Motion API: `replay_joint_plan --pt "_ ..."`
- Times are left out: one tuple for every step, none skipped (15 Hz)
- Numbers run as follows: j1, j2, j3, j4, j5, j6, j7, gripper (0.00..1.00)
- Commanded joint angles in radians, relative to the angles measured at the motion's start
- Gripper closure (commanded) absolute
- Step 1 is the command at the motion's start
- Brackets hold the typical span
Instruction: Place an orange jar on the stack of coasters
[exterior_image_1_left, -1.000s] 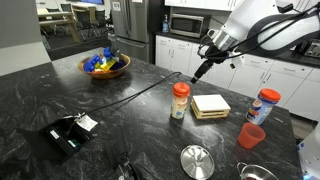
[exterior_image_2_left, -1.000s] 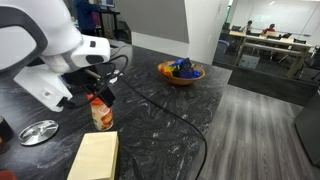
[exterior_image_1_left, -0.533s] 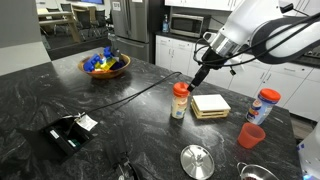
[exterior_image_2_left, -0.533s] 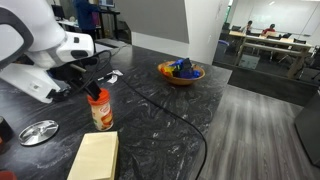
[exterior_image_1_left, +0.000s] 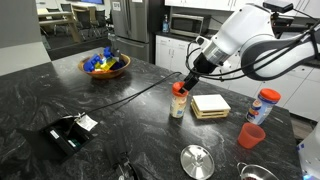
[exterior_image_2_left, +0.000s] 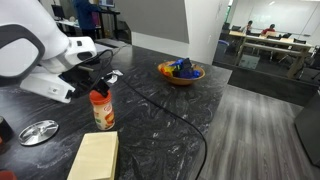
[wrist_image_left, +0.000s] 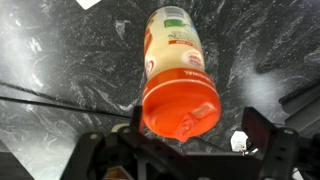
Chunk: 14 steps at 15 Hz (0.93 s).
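Hovering at the top of the small labelled orange-lidded jar (exterior_image_1_left: 180, 102), the Robotiq gripper (exterior_image_1_left: 187, 80) has its jaws spread wide and grips nothing.
In the wrist view the lid lies between the open fingers; contact cannot be told. The jar stands upright on the black marble counter (exterior_image_1_left: 120, 125), just beside the low square tan stack of coasters (exterior_image_1_left: 210, 105). Bare counter, crossed by a thin black cable (exterior_image_1_left: 140, 94), lies on the jar's other side.

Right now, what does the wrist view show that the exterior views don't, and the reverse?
Wrist only: label print on the orange jar, lid top close up. Exterior only: the stack of coasters beside the jar, wooden bowl, red cup, steel lid. Both: the jar upright on the dark counter, the tool open over it, the black cable.
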Motion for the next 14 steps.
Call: replay_joint_plan --pt "-0.055 0.011 0.043 0.003 -0.116 0.073 0.024 0.00" --pt "-0.064 0.013 0.048 0.004 -0.143 0.082 0.030 0.00" --pt "-0.071 0.015 0.052 0.006 -0.167 0.087 0.034 0.00" --pt "-0.077 0.017 0.056 0.005 -0.187 0.087 0.038 0.00" --pt "-0.085 0.020 0.060 0.003 -0.208 0.084 0.043 0.00" --pt "-0.092 0.025 0.063 0.003 -0.227 0.081 0.048 0.00" --pt "-0.095 0.032 0.064 0.003 -0.238 0.077 0.049 0.00" --pt "-0.097 0.041 0.064 0.004 -0.245 0.074 0.051 0.00" --pt "-0.094 0.050 0.064 0.004 -0.245 0.068 0.051 0.00" --pt "-0.093 0.061 0.063 0.003 -0.247 0.066 0.050 0.00" --pt "-0.091 0.072 0.062 0.003 -0.247 0.063 0.051 0.00" --pt "-0.090 0.083 0.061 0.003 -0.249 0.060 0.052 0.00" --pt "-0.091 0.095 0.060 0.004 -0.254 0.059 0.054 0.00" --pt "-0.089 0.105 0.057 0.005 -0.253 0.055 0.052 0.00"
